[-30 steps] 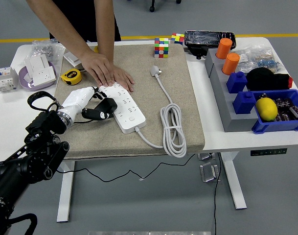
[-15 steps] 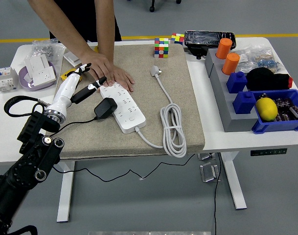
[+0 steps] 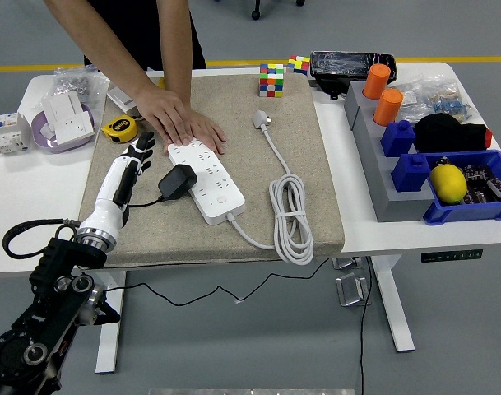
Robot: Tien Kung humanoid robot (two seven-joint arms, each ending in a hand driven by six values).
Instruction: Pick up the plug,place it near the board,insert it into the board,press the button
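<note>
Head view: the left robot hand (image 3: pixel 133 158) is raised above the mat, fingers extended, holding nothing. The plug (image 3: pixel 178 181) sits against the board (image 3: pixel 207 178), which a person's hand (image 3: pixel 178 122) steadies. It looks light, rigid and smooth; pinch its sides.
</note>
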